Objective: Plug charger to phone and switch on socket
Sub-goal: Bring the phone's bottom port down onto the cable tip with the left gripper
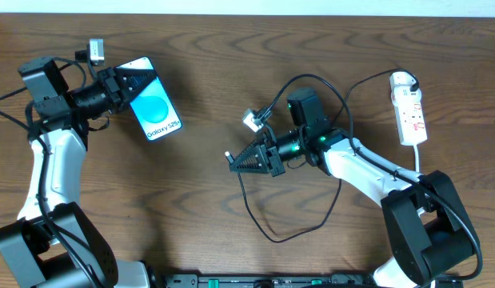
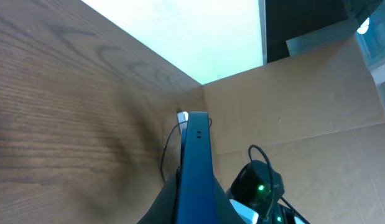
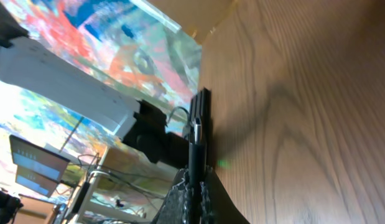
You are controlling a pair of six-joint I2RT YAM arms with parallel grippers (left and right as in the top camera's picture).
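Phone (image 1: 155, 110): being gripped by left gripper (image 1: 125, 86), far left.
Charger (image 1: 267, 232): plug end being pinched by right gripper (image 1: 233, 160), mid-table.
Socket (image 1: 410, 112): being rested on table (image 1: 199, 64), far right, apart from both grippers.

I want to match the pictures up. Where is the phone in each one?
Overhead: the phone is upper left, screen showing, held by the left gripper.
Left wrist: bottom middle, seen edge-on.
Right wrist: I can't spot it.
Shared landmark: the brown wooden table.
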